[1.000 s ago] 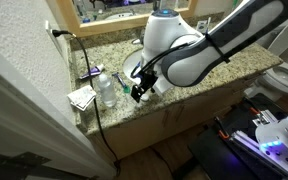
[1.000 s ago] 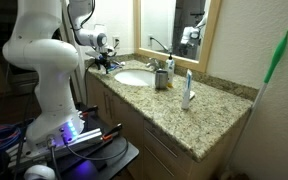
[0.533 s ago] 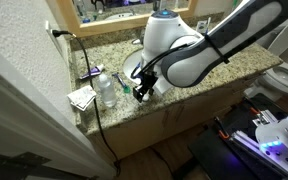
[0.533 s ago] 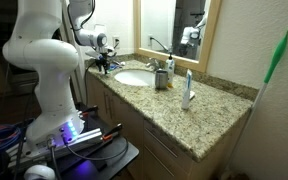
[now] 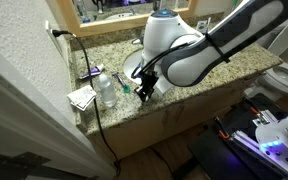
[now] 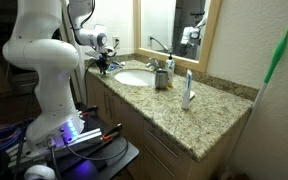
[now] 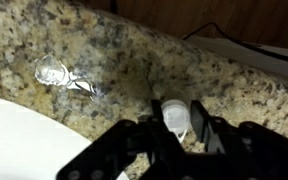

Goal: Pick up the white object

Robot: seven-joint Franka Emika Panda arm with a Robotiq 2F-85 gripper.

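In the wrist view a small round white object (image 7: 174,114) lies on the speckled granite counter, just beyond the white sink rim (image 7: 24,135). My gripper (image 7: 176,106) is down over it, and its black fingers (image 7: 157,118) stand close on either side. The jaws are partly drawn in and pressed on it. In both exterior views the gripper (image 5: 141,92) (image 6: 106,65) hangs low at the counter's front edge beside the sink (image 6: 134,77). The white object is hidden by the hand there.
A patch of glare shines on the counter left of the gripper. A water bottle (image 5: 106,90), papers (image 5: 81,97) and a black cable (image 5: 92,115) sit toward the wall end. A cup (image 6: 161,78) and an upright toothpaste tube (image 6: 187,90) stand past the sink.
The jaws have narrowed from wide open to close around the white object. The arm has barely moved.
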